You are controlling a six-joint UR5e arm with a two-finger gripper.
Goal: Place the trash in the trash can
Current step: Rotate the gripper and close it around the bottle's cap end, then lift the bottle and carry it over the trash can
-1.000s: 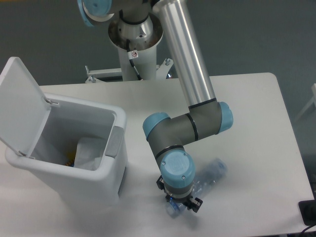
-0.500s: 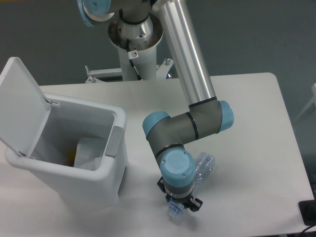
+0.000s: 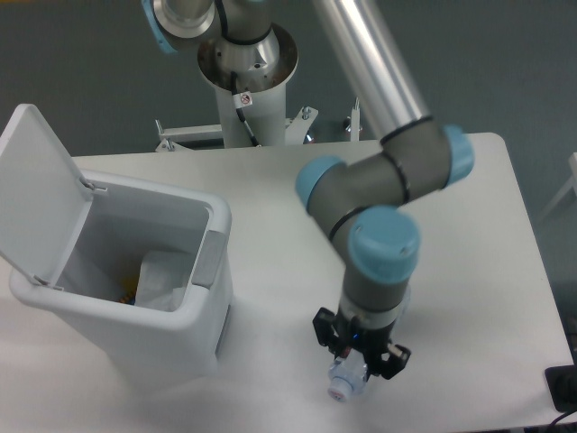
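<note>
The claw [image 3: 359,359] gripped the clear bottle [image 3: 346,379] above the table [image 3: 469,225] — label unreadable — right of the open trash can [image 3: 135,307].

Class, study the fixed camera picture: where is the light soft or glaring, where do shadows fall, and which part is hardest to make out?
Fixed camera view: lighting is soft and even, with a bright sheen along the metal arm tube; only a faint shadow lies on the table beside the trash can; the clear bottle in the gripper is hardest to read, mostly hidden by the wrist.
</note>
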